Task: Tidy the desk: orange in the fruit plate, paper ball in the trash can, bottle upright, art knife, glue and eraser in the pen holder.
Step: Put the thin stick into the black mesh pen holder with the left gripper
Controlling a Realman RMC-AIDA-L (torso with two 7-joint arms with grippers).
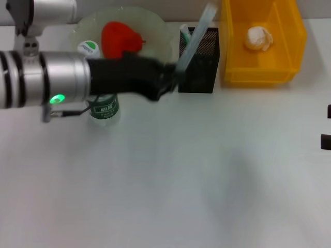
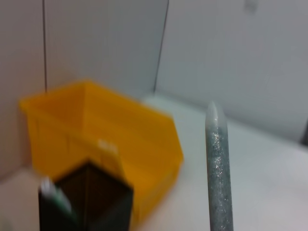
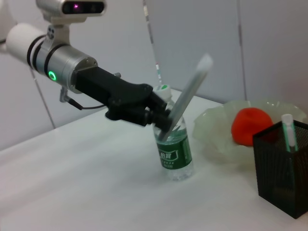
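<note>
My left gripper (image 1: 173, 77) is shut on the art knife (image 1: 195, 39), a long translucent grey stick tilted up over the black mesh pen holder (image 1: 202, 67). The knife also shows in the left wrist view (image 2: 219, 168) and the right wrist view (image 3: 190, 94). A white-green stick (image 1: 184, 32) stands in the holder. The orange (image 1: 120, 37) lies in the clear fruit plate (image 1: 160, 31). The green-labelled bottle (image 1: 105, 108) stands upright behind my left arm. The paper ball (image 1: 258, 37) lies in the yellow bin (image 1: 258, 72). My right gripper (image 1: 327, 126) is open at the right edge.
The pen holder stands between the plate and the yellow bin at the back of the white desk (image 1: 181, 181). A grey wall rises just behind them (image 2: 216, 48).
</note>
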